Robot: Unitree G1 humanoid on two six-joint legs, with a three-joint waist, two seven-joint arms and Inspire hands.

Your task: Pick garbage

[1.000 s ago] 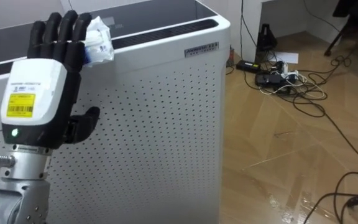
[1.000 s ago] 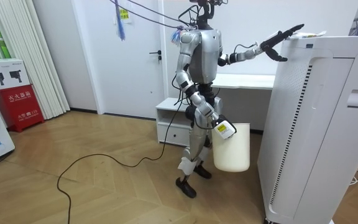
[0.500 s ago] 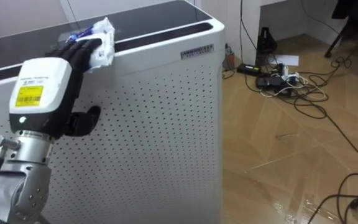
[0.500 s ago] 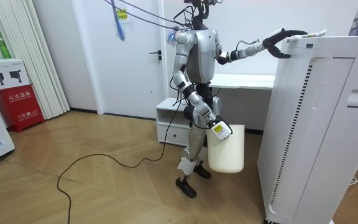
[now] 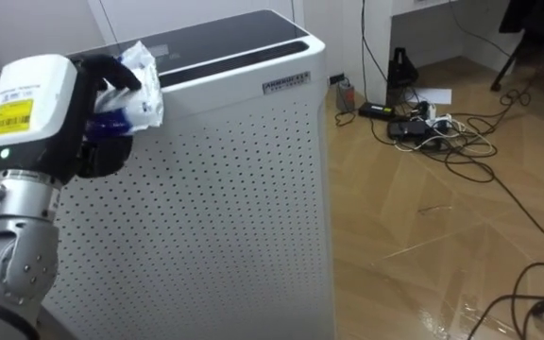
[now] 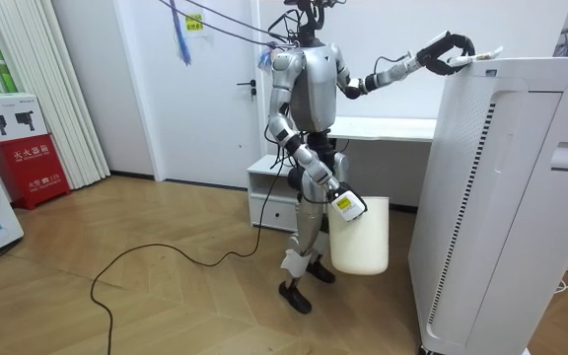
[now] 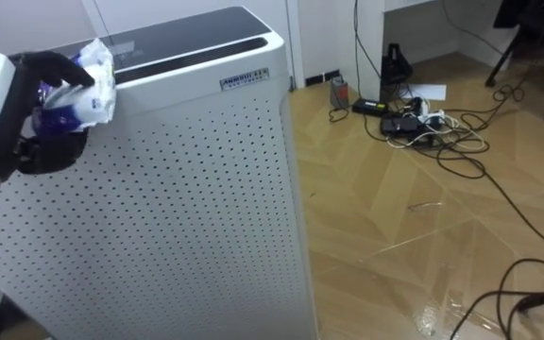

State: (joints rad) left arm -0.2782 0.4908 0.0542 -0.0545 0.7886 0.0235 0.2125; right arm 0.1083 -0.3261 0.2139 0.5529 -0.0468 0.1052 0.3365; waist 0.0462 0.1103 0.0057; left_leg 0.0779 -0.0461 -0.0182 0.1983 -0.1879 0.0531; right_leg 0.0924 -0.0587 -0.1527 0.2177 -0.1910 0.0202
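Note:
The garbage is a crumpled white and blue wrapper at the near edge of the top of a tall white perforated appliance. My left hand is raised at that edge, its dark fingers curled round the wrapper. In the room view the left hand reaches up to the appliance's top. My right hand hangs low by my side and holds a white bucket by its rim.
I stand next to the appliance, with a low white cabinet behind me. Cables and a power strip lie on the wooden floor to the right. A dark cable trails over the floor in the room view.
My left hand's fingers went from straight over the wrapper to curled round it. The bucket swung slightly at my right side.

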